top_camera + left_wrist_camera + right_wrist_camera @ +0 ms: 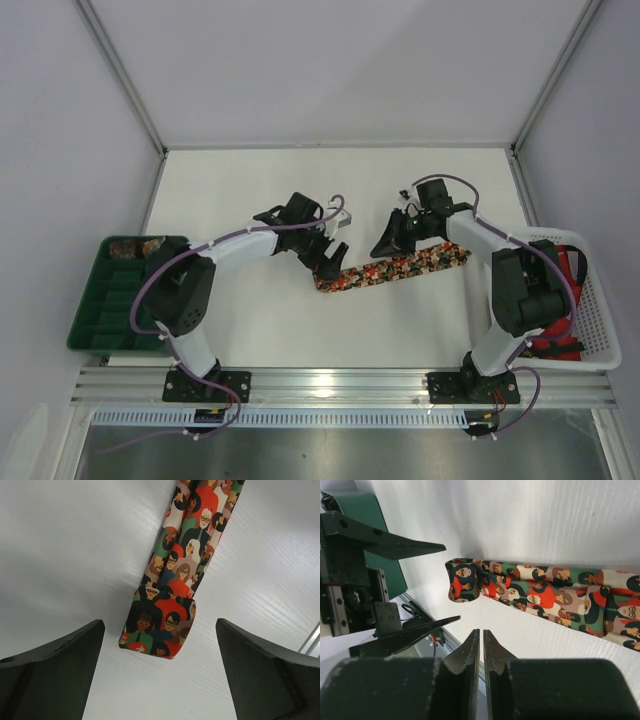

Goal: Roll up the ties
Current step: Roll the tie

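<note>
White table [300,190] — tie [395,268] lying unheld.

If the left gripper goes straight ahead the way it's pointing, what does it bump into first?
Probably the folded end of the tie, which lies straight ahead of the open left gripper, flat on the white table. Depth is hard to judge here.

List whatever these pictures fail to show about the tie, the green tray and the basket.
Top view: the tie's right end passes under the right arm, hidden.
Top view: the brownish contents of the green tray are too small to identify.
Top view: the right arm covers most of the red items in the white basket.
Wrist views: frame edges cut off the tie's length.
</note>
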